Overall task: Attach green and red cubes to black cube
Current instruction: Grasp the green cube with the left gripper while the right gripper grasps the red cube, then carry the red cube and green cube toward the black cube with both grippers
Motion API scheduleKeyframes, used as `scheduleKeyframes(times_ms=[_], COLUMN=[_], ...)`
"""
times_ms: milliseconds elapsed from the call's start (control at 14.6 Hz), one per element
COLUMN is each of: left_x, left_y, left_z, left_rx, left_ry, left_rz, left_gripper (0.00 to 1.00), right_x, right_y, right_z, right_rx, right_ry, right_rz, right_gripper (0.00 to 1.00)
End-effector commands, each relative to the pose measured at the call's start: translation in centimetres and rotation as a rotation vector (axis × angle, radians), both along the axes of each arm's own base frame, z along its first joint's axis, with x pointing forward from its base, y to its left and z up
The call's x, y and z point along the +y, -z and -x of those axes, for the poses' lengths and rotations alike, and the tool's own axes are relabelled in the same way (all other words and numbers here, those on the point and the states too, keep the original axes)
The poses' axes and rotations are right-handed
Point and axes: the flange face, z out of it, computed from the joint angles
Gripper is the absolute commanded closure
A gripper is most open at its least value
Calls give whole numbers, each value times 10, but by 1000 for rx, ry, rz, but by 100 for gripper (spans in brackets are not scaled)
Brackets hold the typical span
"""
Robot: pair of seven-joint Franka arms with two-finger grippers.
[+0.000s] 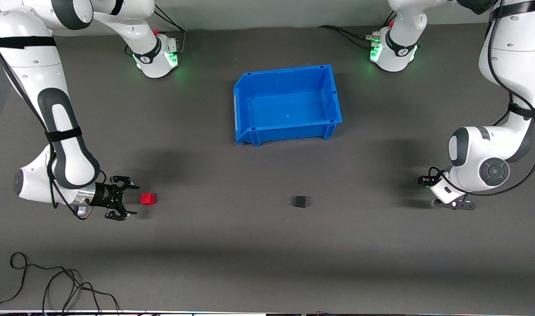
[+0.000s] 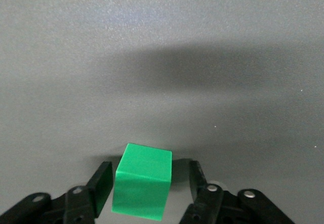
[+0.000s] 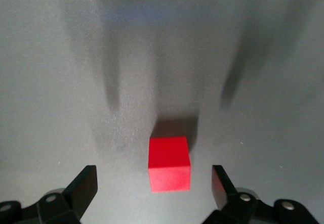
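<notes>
The red cube [image 1: 148, 199] lies on the grey table toward the right arm's end. My right gripper [image 1: 133, 201] is low beside it and open. In the right wrist view the red cube [image 3: 169, 171] sits between the spread fingers [image 3: 83, 186], touching neither. The black cube [image 1: 300, 201] lies alone near the table's middle, nearer the front camera than the bin. My left gripper [image 1: 452, 204] is low at the left arm's end. In the left wrist view it [image 2: 150, 176] is open around the green cube [image 2: 142, 188], with a narrow gap on each side. The green cube is almost hidden in the front view.
An empty blue bin [image 1: 289, 131] stands in the middle, farther from the front camera than the cubes. Loose black cables [image 1: 52, 285] lie at the table's front edge toward the right arm's end.
</notes>
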Motion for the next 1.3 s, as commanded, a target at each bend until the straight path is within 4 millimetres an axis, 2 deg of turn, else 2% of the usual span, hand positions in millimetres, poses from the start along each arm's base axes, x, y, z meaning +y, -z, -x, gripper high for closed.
scheduleKeyframes(times_ms=[0,205,342,478,615,683,752,888,957,1025,1093,1230], left_x=[3,4,11,10,-3,-18,-40,-76,-92,-100,-110,-128], left_y=[-8,-8,-13,-26,-43,-52,-61,-77,-86,-89,-94,-96], left_z=[0,-1,-3,-8,-15,-21,-29,-41,-48,-58,-67,-74], left_rx=[-12,-15,-20,-41,-74,-76,-72,-60,-79,-83,-61,-6], left_ry=[20,19,9,-32,-215,-314,-405,-643,-757,-875,-994,-1114], left_rz=[-7,-7,-8,-7,-2,-9,-25,-76,-90,-73,-9,73], left_gripper=[41,76,97,100,100,100,100,100,100,100,100,100], right_x=[23,25,25,24,19,18,18,17,18,17,19,25], right_y=[12,20,20,19,19,18,19,17,17,16,14,6], right_z=[-6,-5,-5,-5,-4,-4,-4,-4,-4,-4,-5,-8], right_rx=[-34,-25,-24,-24,-29,-28,-28,-31,-31,-32,-35,-40], right_ry=[5,10,8,8,-8,-6,-8,-7,-8,-7,-9,-7], right_rz=[-9,-13,-14,-15,-19,-21,-22,-21,-22,-21,-22,-24], right_gripper=[0,1,12,18,33,34,40,56,61,71,75,75])
